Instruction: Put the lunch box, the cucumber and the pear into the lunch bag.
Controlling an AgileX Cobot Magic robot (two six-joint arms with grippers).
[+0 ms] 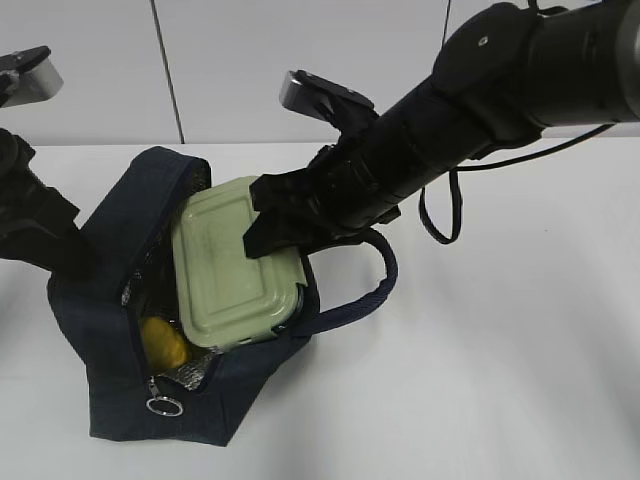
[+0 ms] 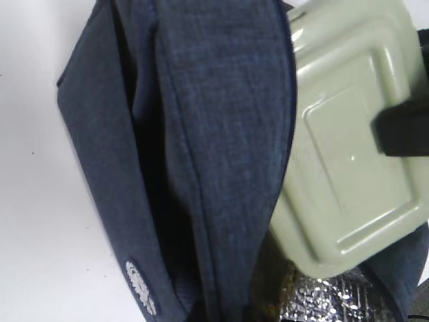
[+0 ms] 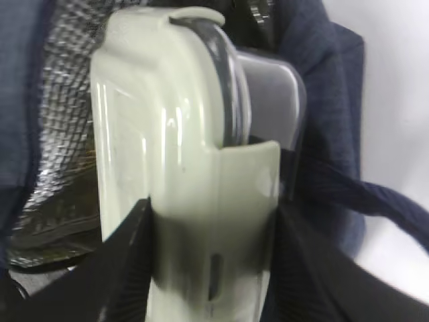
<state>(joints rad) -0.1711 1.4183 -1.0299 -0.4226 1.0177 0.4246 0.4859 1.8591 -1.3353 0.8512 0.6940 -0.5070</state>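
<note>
From my station I take the lunch bag [image 1: 120, 300] as the landmark, lying dark navy and slumped on the white tabletop [image 1: 500, 350], mouth gaping, foil lining showing inside. At the bag's left edge my left tool [image 1: 50, 245] sits against the fabric; its tips are hidden from every view, so I cannot tell whether it pinches the wall or only rests there. The cloth is soft and floppy, and I judge it will fold inward unless that side is held taut. Low inside the bag's mouth, near the metal zip pull [image 1: 163, 405], sits the pear [image 1: 165, 342], a lumpy yellow lump half hidden under the lunch box [image 1: 235, 270]. That box is tipped into the opening, pale sage lid facing up, its lower corner over the bag's right rim and not yet seated. I judge it stiff, fairly heavy for its size with the clear glass base, and slick on the lid, so the long side over the clip is the sound place to hold. My right tool [image 3: 213, 268] is clamped there on the lunch box, one finger each side. The cucumber I cannot see anywhere.
</note>
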